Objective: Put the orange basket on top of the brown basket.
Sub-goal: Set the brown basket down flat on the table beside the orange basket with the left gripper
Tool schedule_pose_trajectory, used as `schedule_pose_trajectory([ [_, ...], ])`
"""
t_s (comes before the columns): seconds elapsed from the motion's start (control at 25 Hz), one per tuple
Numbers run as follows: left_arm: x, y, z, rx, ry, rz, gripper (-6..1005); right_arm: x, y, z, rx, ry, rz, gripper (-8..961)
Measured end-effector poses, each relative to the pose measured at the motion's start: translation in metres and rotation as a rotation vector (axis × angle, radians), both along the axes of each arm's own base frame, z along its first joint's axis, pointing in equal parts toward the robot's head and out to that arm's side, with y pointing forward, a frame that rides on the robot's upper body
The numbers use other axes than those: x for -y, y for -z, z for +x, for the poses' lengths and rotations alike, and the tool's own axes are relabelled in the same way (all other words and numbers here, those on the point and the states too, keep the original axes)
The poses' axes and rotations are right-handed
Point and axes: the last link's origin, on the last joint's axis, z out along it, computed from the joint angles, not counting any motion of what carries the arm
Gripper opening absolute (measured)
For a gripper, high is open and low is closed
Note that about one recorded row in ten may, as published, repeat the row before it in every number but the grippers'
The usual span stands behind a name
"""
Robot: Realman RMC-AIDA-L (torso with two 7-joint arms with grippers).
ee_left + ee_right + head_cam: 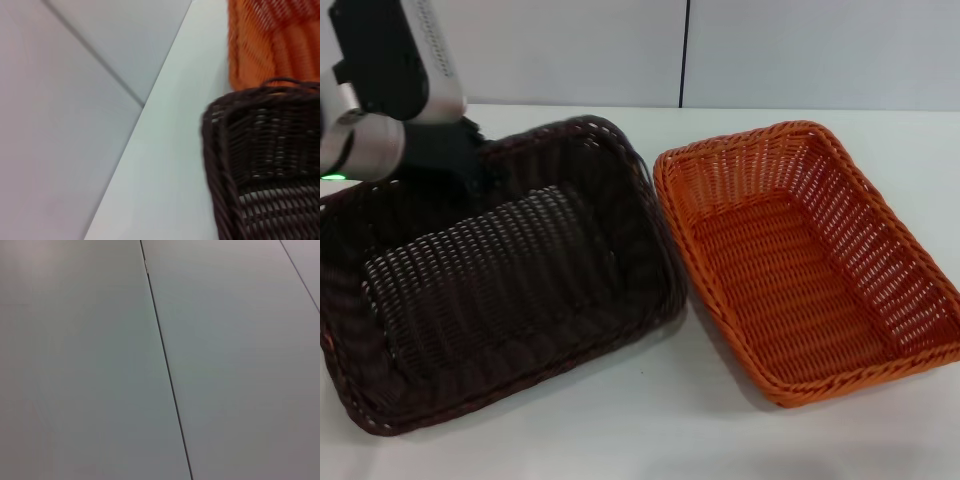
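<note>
Left gripper [480, 165] at brown basket's [500, 290] far rim.

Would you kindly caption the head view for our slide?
Left gripper at the brown basket far rim; orange basket beside it on the white table.

Orange basket [807, 262] interior open from above, counter [650, 430] free at 6 o'clock. Left pincer [470, 160] crowds brown basket [500, 280] rim, 10 o'clock; narrow gap between baskets.
</note>
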Motion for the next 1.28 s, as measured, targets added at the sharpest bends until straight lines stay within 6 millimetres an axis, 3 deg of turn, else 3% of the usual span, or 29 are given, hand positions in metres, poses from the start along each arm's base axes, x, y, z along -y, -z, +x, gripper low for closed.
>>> schedule_pose_trajectory([
  [0.2,-0.003,0.023,0.013,0.072,0.050,-0.073,238,0.000,-0.001,0.000,0.006,0.001,0.002,820],
  [0.36,-0.003,0.023,0.013,0.072,0.050,-0.073,236,0.000,-0.001,0.001,0.008,0.004,-0.001,819],
  [0.44,-0.005,0.048,0.015,0.066,0.064,-0.128,225,0.000,-0.001,0.002,0.012,0.007,-0.003,819],
  [0.64,-0.006,0.061,0.015,0.080,0.083,-0.162,226,-0.001,-0.001,0.002,0.017,0.008,-0.005,819],
  [1.12,-0.007,0.064,0.029,0.195,0.107,-0.138,292,-0.003,-0.001,0.005,0.023,0.025,-0.010,820],
  [1.28,-0.009,0.062,0.032,0.200,0.128,-0.111,452,-0.003,-0.002,0.006,0.021,0.029,-0.006,819],
])
